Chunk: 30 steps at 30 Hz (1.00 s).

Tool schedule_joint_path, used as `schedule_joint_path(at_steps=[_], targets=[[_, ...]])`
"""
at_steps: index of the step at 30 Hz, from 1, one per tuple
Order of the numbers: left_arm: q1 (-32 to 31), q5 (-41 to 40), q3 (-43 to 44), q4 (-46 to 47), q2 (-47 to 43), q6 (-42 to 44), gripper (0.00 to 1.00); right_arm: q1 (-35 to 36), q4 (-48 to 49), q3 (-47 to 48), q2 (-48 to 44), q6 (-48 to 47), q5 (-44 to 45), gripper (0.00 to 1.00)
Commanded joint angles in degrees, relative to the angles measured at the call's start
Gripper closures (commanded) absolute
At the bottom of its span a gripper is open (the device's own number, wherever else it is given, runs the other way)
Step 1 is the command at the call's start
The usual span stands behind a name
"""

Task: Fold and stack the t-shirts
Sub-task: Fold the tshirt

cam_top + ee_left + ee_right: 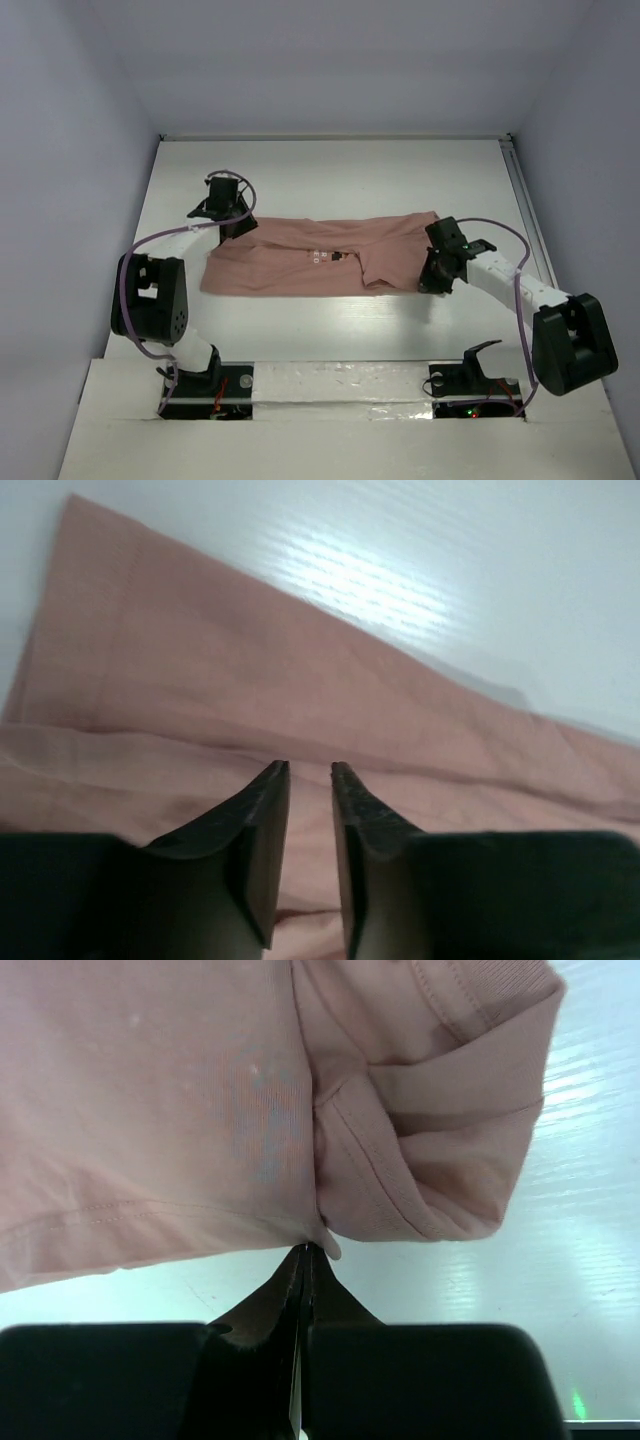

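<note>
The white tabletop (pixel 330 170) carries the dusty-pink t-shirt (pixel 290 265), folded into a long band across the middle. A short sleeve (pixel 440 1160) lies doubled over at its right end. The left pincer (pixel 310 770) hovers over the far-left corner, jaws slightly apart with nothing between them. The right pincer (pixel 305 1252) is closed, tips touching the near hem; whether it pinches cloth is unclear. Small white print (pixel 325 257) marks the chest.

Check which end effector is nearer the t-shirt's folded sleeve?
Right. The right end effector is shut on the t-shirt hem beside the folded sleeve; the left end effector hovers, slightly open, over the shirt's far end.
</note>
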Motion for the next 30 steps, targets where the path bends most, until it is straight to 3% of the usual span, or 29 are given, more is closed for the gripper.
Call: schedule_joint_path(at_steps=[1, 5, 9, 14, 21, 30], targets=[[2.7, 2.7, 3.4, 0.9, 1.3, -0.2, 0.76, -1.0, 1.7, 3.3, -2.3, 2.6, 2.8, 1.00], [4.5, 4.6, 6.3, 0.5, 5.0, -0.5, 0.71, -5.4, 3.7, 11.7, 0.2, -2.6, 3.5, 0.94], [6.0, 6.5, 7.1, 0.6, 8.9, -1.4, 0.71, -12.2, 10.5, 16.8, 5.5, -6.6, -1.8, 0.91], [8.7, 5.7, 4.7, 0.9, 9.4, -1.3, 0.72, -20.4, 18.4, 21.8, 14.9, -8.7, -10.6, 0.78], [10.7, 6.9, 3.9, 1.8, 9.3, -1.3, 0.71, -22.9, 21.9, 27.0, 25.2, -10.0, -17.0, 0.69], [10.7, 6.0, 7.6, 0.7, 10.2, -0.3, 0.71, -24.5, 26.2, 29.7, 31.6, -7.4, -21.2, 0.68]])
